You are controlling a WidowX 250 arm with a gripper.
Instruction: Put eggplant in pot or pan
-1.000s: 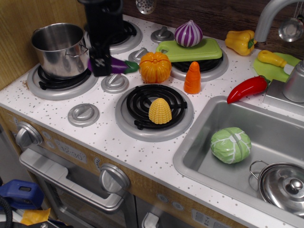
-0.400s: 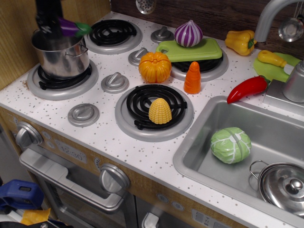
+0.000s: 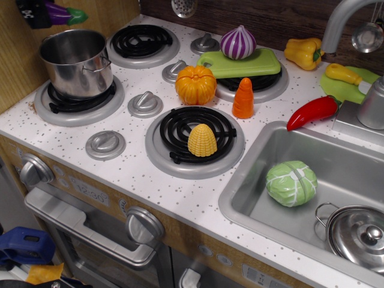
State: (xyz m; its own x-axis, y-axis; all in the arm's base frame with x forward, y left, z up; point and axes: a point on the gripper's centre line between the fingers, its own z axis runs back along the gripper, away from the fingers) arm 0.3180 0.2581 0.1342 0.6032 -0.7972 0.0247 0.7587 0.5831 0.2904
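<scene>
The purple eggplant [image 3: 61,14] with its green cap hangs in the air at the top left, held at its left end by my black gripper [image 3: 37,13], which is mostly cut off by the frame edge. It is above and a little behind and to the left of the tall shiny steel pot [image 3: 77,62], which stands empty on the front left burner. The gripper is shut on the eggplant.
An orange pumpkin [image 3: 195,84], a carrot [image 3: 243,98] and yellow corn [image 3: 202,140] sit around the middle burners. A striped onion [image 3: 238,42] lies on a green board. The sink [image 3: 282,147] at right holds a cabbage [image 3: 291,183] and a lidded pot [image 3: 358,233].
The gripper has lifted the eggplant from the stovetop beside the pot up and to the left, past the pot's rim, to the top left corner.
</scene>
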